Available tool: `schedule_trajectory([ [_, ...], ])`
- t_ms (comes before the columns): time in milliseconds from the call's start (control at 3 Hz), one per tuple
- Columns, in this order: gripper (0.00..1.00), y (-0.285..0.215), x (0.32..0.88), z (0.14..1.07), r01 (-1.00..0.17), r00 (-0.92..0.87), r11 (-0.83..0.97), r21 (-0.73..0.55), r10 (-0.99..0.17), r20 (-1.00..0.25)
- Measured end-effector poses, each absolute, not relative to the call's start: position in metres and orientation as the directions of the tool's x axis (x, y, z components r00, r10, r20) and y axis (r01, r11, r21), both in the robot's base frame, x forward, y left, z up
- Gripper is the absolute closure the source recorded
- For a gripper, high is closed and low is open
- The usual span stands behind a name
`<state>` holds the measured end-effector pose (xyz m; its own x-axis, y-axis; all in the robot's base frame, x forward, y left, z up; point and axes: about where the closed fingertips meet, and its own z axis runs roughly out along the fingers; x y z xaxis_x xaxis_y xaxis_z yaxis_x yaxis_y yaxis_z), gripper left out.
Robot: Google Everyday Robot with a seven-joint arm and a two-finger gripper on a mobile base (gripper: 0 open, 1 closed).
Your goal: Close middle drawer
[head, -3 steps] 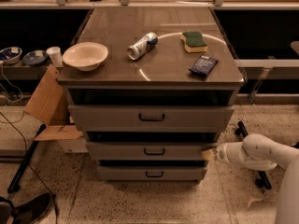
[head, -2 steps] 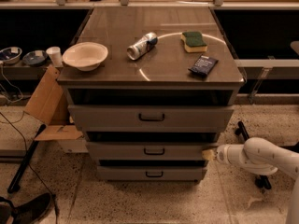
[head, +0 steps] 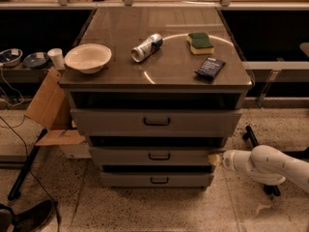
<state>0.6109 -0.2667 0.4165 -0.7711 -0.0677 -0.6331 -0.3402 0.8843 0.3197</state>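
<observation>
The grey drawer cabinet fills the middle of the camera view. The middle drawer (head: 154,155) has a low grey front with a small dark bar handle and stands slightly out from the cabinet, with a dark gap above it. The taller top drawer (head: 156,122) sticks out further. The bottom drawer (head: 157,180) is the smallest front. My white arm comes in from the right. My gripper (head: 214,159) sits at the right end of the middle drawer front, touching or almost touching its edge.
On the cabinet top (head: 120,33) lie a white bowl (head: 88,57), a tipped can (head: 147,47), a green sponge (head: 200,42) and a dark packet (head: 210,67). An open cardboard box (head: 53,115) stands at the left. Cables and a dark pole lie on the floor at the left.
My arm has shifted slightly; the gripper stays at the right end of the middle drawer front. The drawers show no clear movement.
</observation>
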Motion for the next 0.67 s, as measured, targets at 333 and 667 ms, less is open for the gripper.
schedule_trajectory([
  [333, 1.0, -0.2775, 0.5926, 0.4196, -0.33, -0.779, 0.884, 0.331, -0.057, -0.624],
  [667, 1.0, -0.2813, 0.584, 0.4226, -0.327, -0.784, 0.883, 0.336, -0.055, -0.618],
])
